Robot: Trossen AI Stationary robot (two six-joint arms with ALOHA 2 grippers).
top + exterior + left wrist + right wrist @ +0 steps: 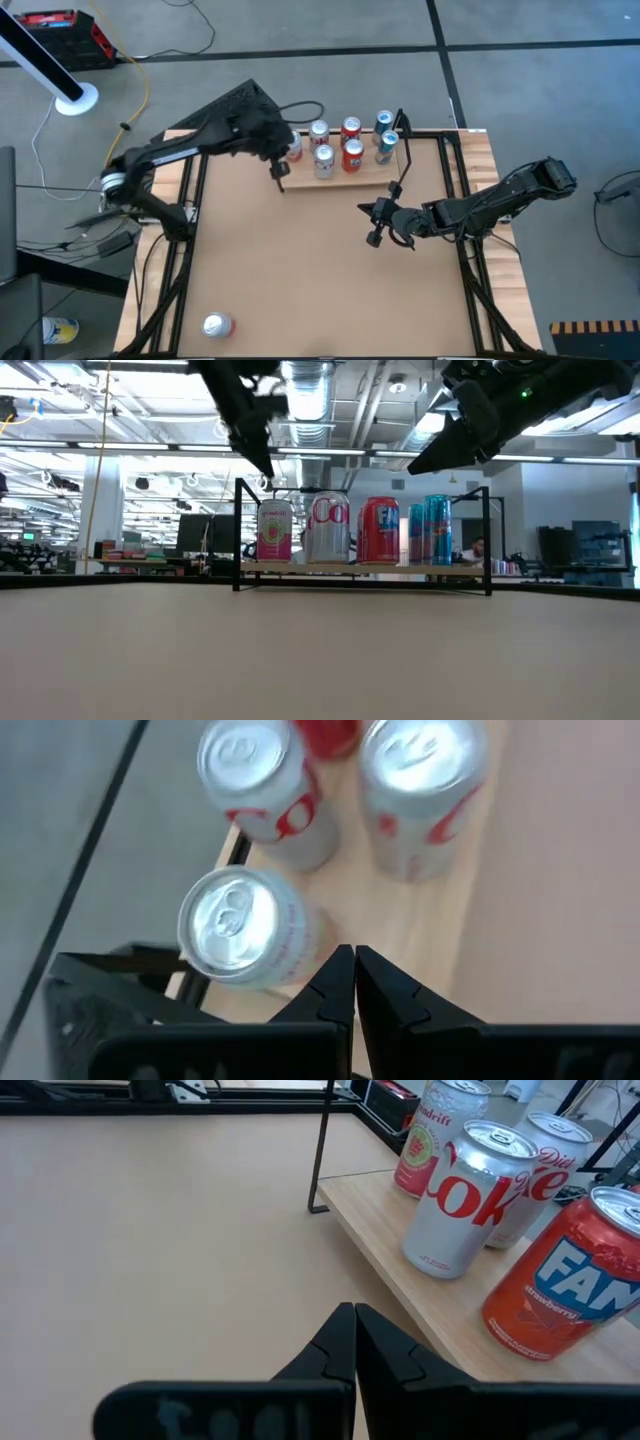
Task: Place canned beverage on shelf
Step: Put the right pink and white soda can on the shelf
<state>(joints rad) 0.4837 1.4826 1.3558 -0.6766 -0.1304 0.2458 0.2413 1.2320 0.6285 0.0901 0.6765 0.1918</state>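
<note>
Shelf point(345, 168) | seven cans upright aboard | left gripper point(279, 172) over shelf's left end, jaws pressed together, empty | right gripper point(374, 224) nearby, likewise | spare can point(216, 325) well apart on bench point(320, 270)

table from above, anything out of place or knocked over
One can sits alone near the table's front edge, far from the shelf where the others stand upright. Whether it is tipped over cannot be told; nothing looks spilled.
</note>
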